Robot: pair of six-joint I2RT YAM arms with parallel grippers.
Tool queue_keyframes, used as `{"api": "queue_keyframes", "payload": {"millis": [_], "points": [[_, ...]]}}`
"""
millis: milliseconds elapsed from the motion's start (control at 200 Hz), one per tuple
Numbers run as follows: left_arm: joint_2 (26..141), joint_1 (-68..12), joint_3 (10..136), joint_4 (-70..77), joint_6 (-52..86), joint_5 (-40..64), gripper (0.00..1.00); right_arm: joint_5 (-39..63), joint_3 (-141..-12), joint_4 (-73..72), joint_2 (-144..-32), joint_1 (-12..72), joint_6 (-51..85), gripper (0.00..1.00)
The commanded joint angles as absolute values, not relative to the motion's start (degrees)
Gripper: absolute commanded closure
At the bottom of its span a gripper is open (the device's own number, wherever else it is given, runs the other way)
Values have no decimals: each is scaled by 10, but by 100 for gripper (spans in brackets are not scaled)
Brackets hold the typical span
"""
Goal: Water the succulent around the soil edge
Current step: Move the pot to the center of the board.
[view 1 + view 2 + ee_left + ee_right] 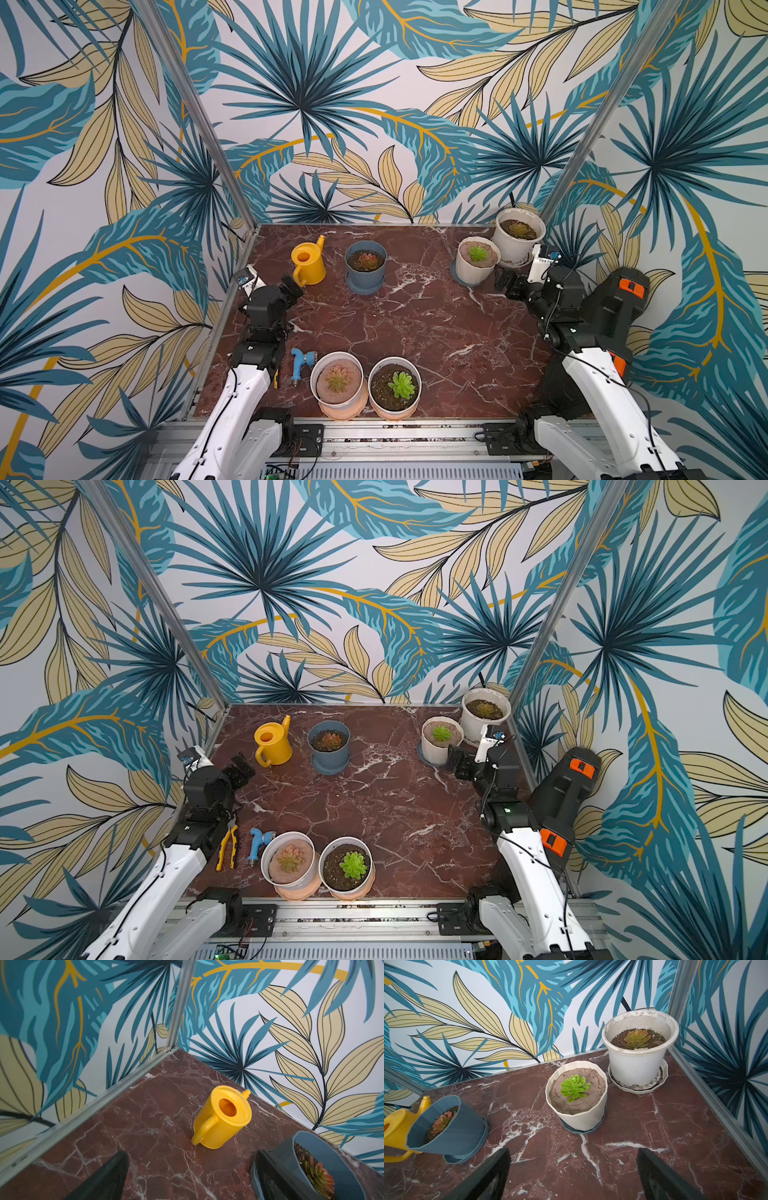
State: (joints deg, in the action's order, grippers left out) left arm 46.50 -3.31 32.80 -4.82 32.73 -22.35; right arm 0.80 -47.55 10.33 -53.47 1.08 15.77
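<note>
A yellow watering can (308, 262) (222, 1118) stands upright at the table's back left, its handle toward my left gripper. Right beside it is a blue-grey pot (365, 266) holding a reddish succulent (366, 260) (318, 1176) in dark soil. My left gripper (292, 286) (191, 1155) is open just short of the can's handle, with only tabletop between its fingers. My right gripper (505, 284) (573, 1150) is open and empty at the right, in front of a cream pot (577, 1105) with a green succulent (574, 1086).
A white pot (518, 237) stands in the back right corner. Two more potted succulents (337, 382) (395, 386) sit at the front edge, with a blue hose nozzle (298, 365) and yellow-handled pliers (227, 845) to their left. Patterned walls enclose three sides.
</note>
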Motion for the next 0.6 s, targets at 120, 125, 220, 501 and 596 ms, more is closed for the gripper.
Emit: {"api": "queue_keyframes", "payload": {"millis": [120, 125, 220, 501, 596], "points": [[435, -29, 299, -40, 408, -84, 0, 9, -509, 150, -570, 42, 190, 0], [436, -29, 300, -42, 408, -82, 0, 7, -510, 150, -572, 43, 190, 0], [456, -33, 326, -65, 401, -28, 0, -28, -553, 170, -626, 58, 185, 1], [491, -63, 345, -66, 366, 8, 10, -143, -694, 205, -838, 56, 214, 10], [521, -75, 360, -62, 361, 17, 12, -172, -754, 233, -904, 55, 205, 14]]}}
